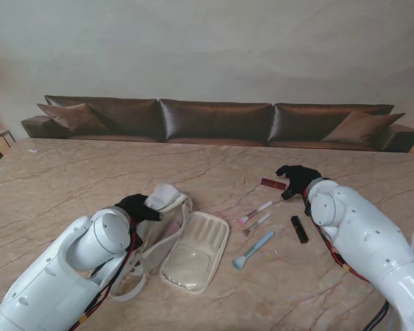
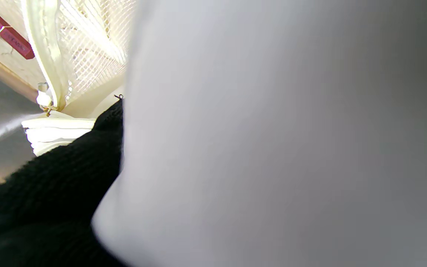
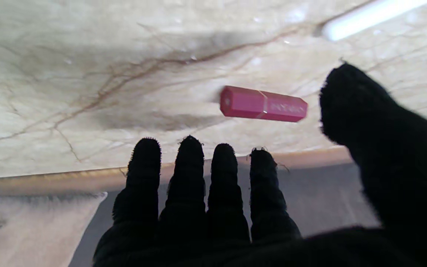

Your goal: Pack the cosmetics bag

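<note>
Left wrist view is mostly blocked, left hand (image 1: 136,206) unreadable; right hand (image 3: 213,207) spread, empty.

Left wrist view: most of the frame is a blurred pale grey-white mass (image 2: 272,148), too close to identify. It hides most of the cream mesh cosmetics bag (image 2: 87,44); only a mesh panel and a zip edge show beside it. Black-gloved left hand (image 2: 43,193) is cut by the frame edge, finger pose unreadable. Stand view: left hand (image 1: 136,205) sits at the bag's (image 1: 193,245) left side, partly behind its own white forearm, so contact unclear. Small pink item (image 1: 171,226) inside the bag is too small to identify. Right wrist view: black-gloved right hand (image 3: 235,207) has its palm cropped.
</note>
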`<state>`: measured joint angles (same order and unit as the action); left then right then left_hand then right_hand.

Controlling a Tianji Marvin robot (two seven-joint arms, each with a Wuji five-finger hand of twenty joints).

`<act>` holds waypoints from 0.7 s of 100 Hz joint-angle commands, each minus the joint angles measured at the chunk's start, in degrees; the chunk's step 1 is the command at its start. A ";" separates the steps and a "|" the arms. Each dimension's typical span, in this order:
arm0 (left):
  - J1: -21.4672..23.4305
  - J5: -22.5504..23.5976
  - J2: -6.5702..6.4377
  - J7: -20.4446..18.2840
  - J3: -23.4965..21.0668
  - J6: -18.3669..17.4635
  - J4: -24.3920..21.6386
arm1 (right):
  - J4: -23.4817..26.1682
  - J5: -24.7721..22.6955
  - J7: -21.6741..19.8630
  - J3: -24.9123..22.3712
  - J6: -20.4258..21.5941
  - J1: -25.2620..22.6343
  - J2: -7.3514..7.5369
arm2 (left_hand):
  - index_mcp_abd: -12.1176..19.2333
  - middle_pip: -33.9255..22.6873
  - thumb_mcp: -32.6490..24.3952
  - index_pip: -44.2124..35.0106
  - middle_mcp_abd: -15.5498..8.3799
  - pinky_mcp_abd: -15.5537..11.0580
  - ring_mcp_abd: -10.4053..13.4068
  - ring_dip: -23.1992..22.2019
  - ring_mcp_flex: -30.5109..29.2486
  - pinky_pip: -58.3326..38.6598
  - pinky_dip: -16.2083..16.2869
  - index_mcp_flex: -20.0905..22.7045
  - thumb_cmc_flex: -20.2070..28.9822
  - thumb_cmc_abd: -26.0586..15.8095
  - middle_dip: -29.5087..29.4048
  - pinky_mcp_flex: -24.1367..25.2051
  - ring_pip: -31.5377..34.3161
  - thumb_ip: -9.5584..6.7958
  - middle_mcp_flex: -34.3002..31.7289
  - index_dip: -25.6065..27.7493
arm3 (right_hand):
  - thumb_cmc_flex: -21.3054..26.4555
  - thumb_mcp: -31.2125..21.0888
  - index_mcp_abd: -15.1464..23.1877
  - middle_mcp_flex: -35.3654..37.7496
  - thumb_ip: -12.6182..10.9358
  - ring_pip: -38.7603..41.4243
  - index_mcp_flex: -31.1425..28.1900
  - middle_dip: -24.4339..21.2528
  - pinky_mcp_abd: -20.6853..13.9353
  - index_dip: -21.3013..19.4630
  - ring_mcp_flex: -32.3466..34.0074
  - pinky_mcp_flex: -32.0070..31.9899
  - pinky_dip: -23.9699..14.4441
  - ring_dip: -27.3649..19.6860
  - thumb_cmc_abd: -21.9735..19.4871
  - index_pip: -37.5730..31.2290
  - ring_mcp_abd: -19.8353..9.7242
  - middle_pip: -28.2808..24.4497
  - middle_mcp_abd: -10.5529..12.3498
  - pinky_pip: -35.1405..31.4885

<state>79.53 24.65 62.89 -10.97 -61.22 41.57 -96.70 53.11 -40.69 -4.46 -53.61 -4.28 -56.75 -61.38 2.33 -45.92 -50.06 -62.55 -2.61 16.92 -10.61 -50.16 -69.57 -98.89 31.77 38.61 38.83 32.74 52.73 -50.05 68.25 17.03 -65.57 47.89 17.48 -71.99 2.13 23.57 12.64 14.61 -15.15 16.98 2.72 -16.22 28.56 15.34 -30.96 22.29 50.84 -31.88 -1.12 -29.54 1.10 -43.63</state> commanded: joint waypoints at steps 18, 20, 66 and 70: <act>0.89 0.20 0.04 -0.96 -0.64 -0.07 -0.84 | -7.11 3.62 2.26 5.26 0.21 4.27 -2.02 | 8.34 -4.56 -4.78 -3.87 -7.26 -0.23 0.71 0.24 -2.81 -5.51 0.07 1.74 4.99 -4.60 0.61 -0.94 1.03 -3.19 -3.54 0.47 | -3.26 0.96 -0.83 -4.10 -0.58 2.29 2.92 0.88 1.77 1.75 -3.19 -2.43 -0.99 0.24 -0.02 0.21 -0.85 -3.28 0.33 -1.05; 0.92 0.25 0.01 -1.04 -0.70 -0.06 -0.93 | -7.94 3.94 2.72 5.90 0.50 4.75 -2.22 | 8.33 -4.56 -4.82 -3.87 -7.25 -0.23 0.72 0.24 -2.81 -5.51 0.07 1.73 5.05 -4.64 0.60 -0.94 1.04 -3.21 -3.52 0.48 | -3.21 0.92 -0.65 -4.22 -0.58 2.46 2.96 0.92 2.02 1.75 -3.37 -2.46 -1.19 0.37 0.08 0.13 -0.90 -3.44 0.45 -1.26; 1.22 1.08 -0.40 -2.09 -0.86 -0.34 -1.51 | -26.10 13.78 7.27 19.26 5.66 14.68 -8.70 | 8.51 -4.53 -4.88 -3.84 -7.41 -0.22 0.66 0.32 -2.79 -5.52 0.03 1.86 5.12 -4.54 0.58 -0.94 0.92 -3.33 -3.61 0.60 | -1.82 2.36 5.49 -10.76 -1.32 11.95 5.97 1.71 2.43 1.37 -10.50 -8.20 -5.24 7.48 -3.61 -1.80 0.56 -7.73 0.01 -1.06; 1.16 1.10 -0.43 -2.22 -0.78 -0.37 -1.49 | -28.52 14.69 7.67 20.61 6.48 15.57 -9.71 | 8.44 -4.61 -4.97 -3.86 -7.12 -0.22 0.67 0.32 -2.80 -5.52 0.03 1.89 5.05 -4.48 0.64 -0.94 0.91 -3.33 -3.55 0.63 | -1.47 2.01 5.64 -10.36 -1.36 12.94 5.17 2.09 2.34 1.06 -10.60 -8.33 -5.48 8.24 -3.30 -2.10 0.72 -8.81 0.16 -1.03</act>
<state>80.49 25.88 62.43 -12.62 -62.23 41.37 -97.79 26.65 -25.81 3.09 -33.02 0.91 -42.27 -69.23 2.33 -45.84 -50.06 -62.55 -2.61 16.92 -10.61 -49.63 -69.57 -98.89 31.77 38.61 38.82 32.74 52.43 -50.05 68.08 17.03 -65.57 47.88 15.85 -70.51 6.49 14.77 12.63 25.82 -10.26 18.22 5.33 -16.06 17.99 7.55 -35.44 29.15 47.93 -33.10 -1.48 -36.10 1.24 -45.07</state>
